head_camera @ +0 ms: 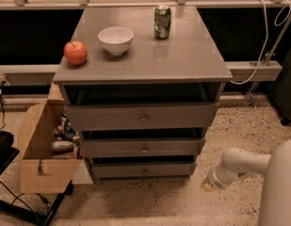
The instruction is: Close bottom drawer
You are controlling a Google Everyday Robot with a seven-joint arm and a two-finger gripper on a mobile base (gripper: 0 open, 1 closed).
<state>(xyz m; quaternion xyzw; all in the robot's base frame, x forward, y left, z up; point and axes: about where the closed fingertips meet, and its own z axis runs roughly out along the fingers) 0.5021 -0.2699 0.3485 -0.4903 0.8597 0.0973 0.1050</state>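
Observation:
The grey cabinet [145, 55] has three drawers. The bottom drawer [121, 170] is the narrowest front, with a small round knob [145, 171]. It stands out a little from the cabinet, with a dark gap above it. My gripper [207, 185] is at the end of the white arm [239, 164], low at the right. It is near the floor, just right of the bottom drawer's right end and apart from it.
On the cabinet top are a red apple [75, 52], a white bowl [116, 39] and a green can [162, 21]. An open cardboard box [39, 145] with items stands on the floor at the left. A black stand [4, 149] is at the far left.

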